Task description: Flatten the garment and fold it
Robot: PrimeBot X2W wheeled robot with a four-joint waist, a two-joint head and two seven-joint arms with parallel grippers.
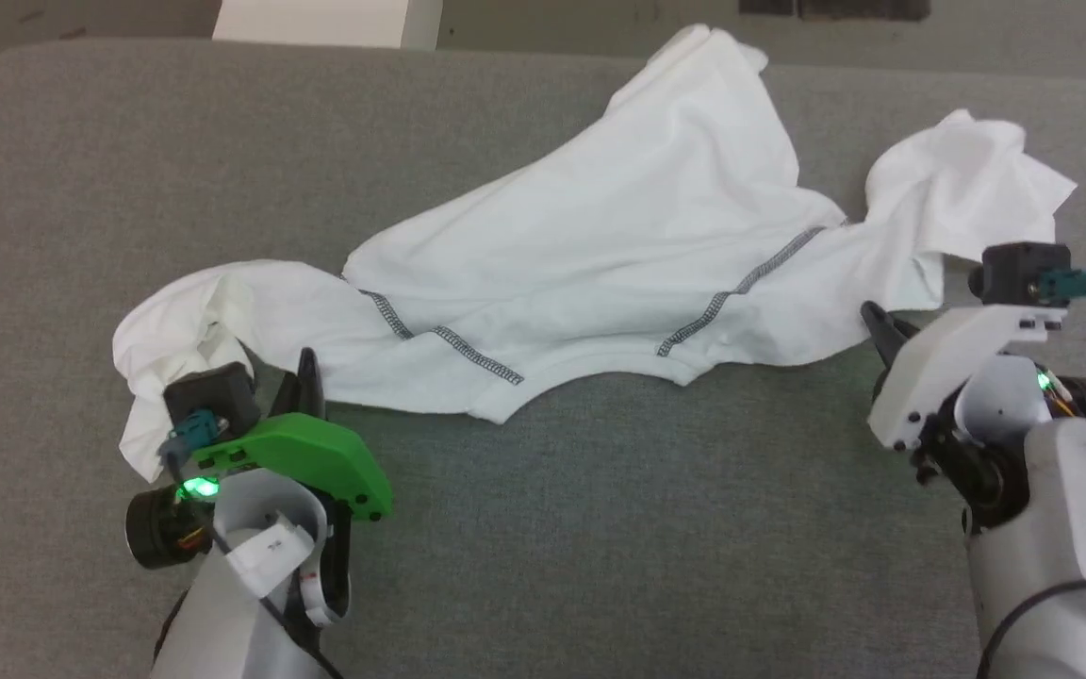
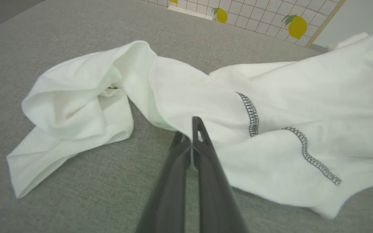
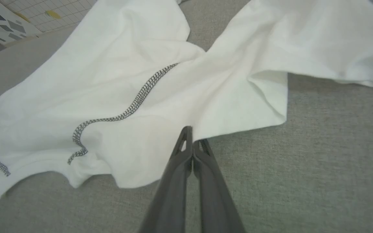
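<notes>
Head view gives us the garment lying rumpled across the grey padded surface, neckline toward us, its grey stitching running along both shoulder seams and each sleeve bunched at its end. We see the left gripper at the near edge of the left sleeve and the right gripper at the near edge by the right sleeve. Left wrist view shows us the left gripper clenched, its tips pinching the cloth's edge. Right wrist view shows us the right gripper likewise clamped on the fabric's border.
</notes>
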